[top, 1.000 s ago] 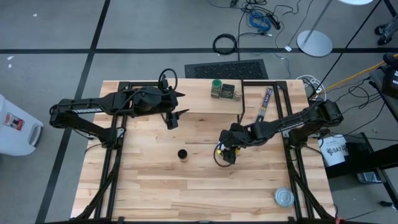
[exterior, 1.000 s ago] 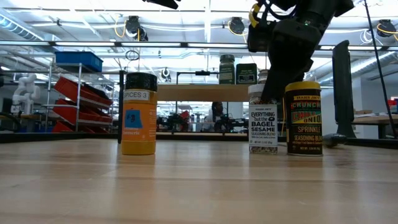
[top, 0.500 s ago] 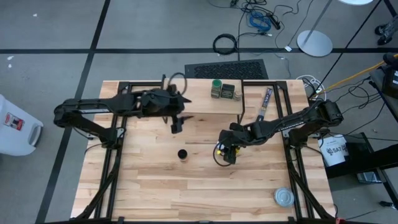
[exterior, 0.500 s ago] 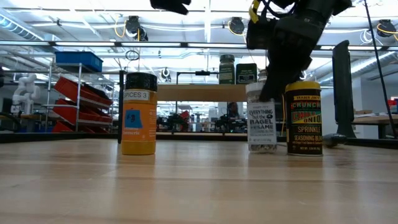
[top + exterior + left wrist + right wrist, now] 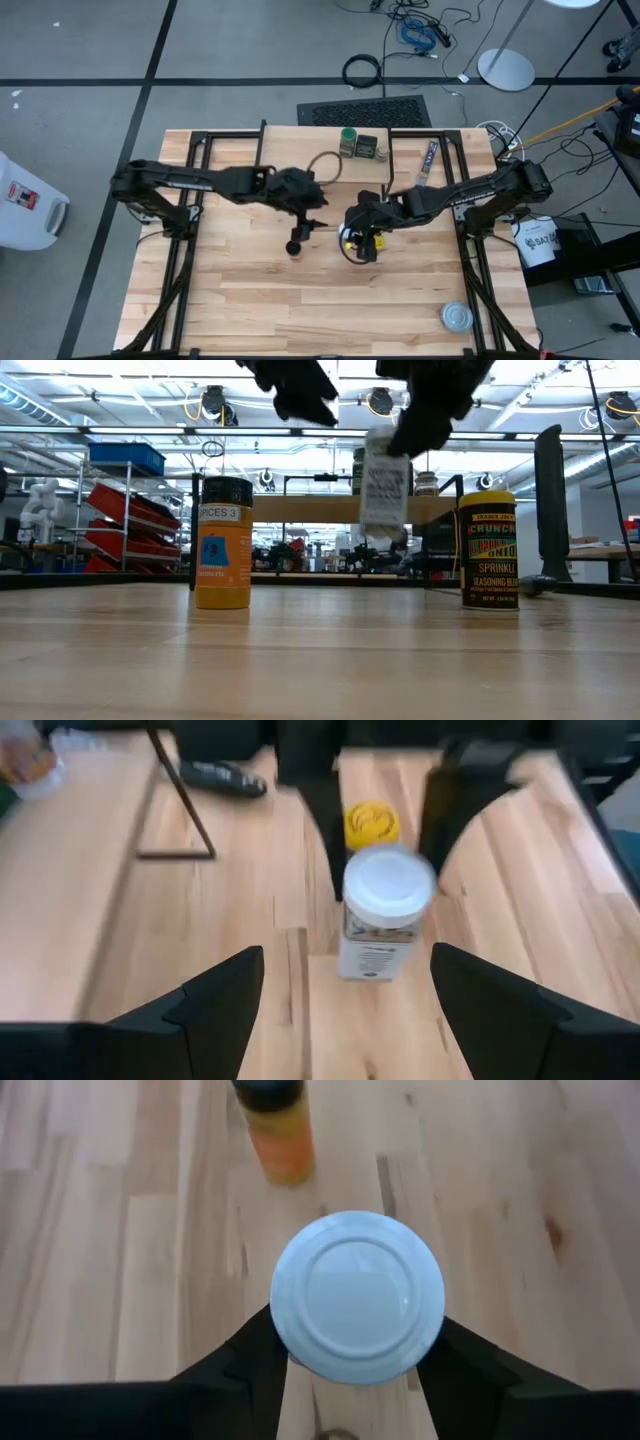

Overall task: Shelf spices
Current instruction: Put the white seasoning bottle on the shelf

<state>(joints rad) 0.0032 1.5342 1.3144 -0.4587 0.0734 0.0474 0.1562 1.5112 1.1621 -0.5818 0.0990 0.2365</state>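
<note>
Lifted off the table [image 5: 240,290] since before, one white-lidded jar [image 5: 384,485] clamped in my right gripper [image 5: 357,1342], left gripper [image 5: 345,1010] wide open facing it, yellow-lidded jar [image 5: 489,550] and orange jar [image 5: 223,542] standing, three jars on the shelf [image 5: 330,509].

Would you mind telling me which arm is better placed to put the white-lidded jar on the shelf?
The right: its tool already grips the white-lidded jar, lifted off the table. The left tool hangs open, empty, above the orange jar.

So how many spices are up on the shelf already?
3: a green-lidded jar, a dark square tin and a small jar side by side on the shelf at the table's far edge. Others may hide behind the arms.
</note>
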